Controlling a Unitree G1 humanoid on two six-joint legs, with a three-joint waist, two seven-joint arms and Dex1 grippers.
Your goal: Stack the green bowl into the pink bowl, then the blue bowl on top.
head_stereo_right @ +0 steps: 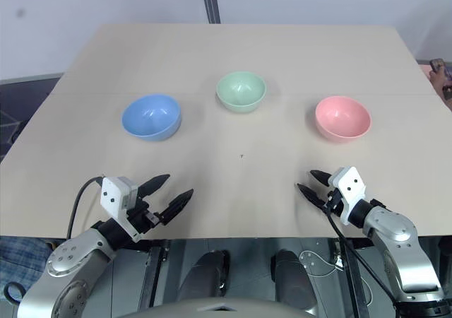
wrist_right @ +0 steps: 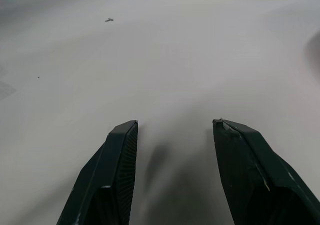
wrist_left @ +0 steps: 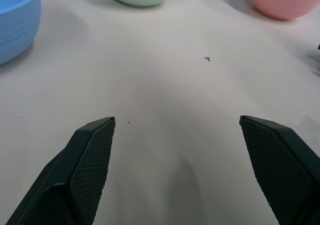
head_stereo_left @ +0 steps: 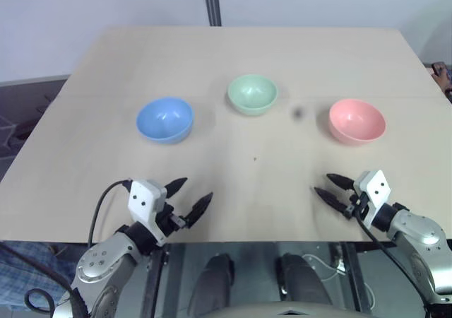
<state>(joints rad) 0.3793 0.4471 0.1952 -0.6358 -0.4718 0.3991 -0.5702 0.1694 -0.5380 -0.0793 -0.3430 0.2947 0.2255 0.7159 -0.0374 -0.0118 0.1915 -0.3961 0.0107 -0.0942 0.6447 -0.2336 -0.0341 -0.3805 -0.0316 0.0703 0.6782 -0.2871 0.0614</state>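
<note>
Three small bowls stand apart in a row across the middle of the table. The blue bowl (head_stereo_left: 164, 119) is on the left, the green bowl (head_stereo_left: 252, 94) in the centre and a little farther back, the pink bowl (head_stereo_left: 357, 121) on the right. Each is upright and empty. My left gripper (head_stereo_left: 193, 193) hovers open near the table's front edge, short of the blue bowl. Over on the right, my right gripper (head_stereo_left: 326, 184) is open with nothing between its fingers, in front of the pink bowl.
The light wooden table (head_stereo_left: 240, 56) has bare surface behind and in front of the bowls. A small dark speck (head_stereo_left: 298, 112) lies in front of the green bowl. A grey post (head_stereo_left: 211, 0) rises behind the table's far edge.
</note>
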